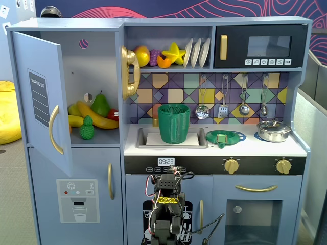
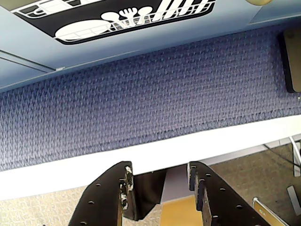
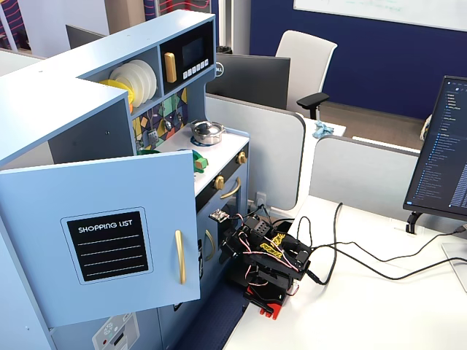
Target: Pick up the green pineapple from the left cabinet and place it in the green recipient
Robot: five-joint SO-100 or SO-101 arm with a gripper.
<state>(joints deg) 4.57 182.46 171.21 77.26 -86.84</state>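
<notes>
Blue carpet fills most of the wrist view, beneath the toy kitchen's front. Near it, the gripper hangs with its jaws parted and nothing between them. The folded arm sits low before the kitchen's dishwasher door. Up left, the left cabinet stands with its door swung open; the green pineapple rests on its shelf, seemingly touching the bananas. To the right, the green recipient stands upright in the sink.
</notes>
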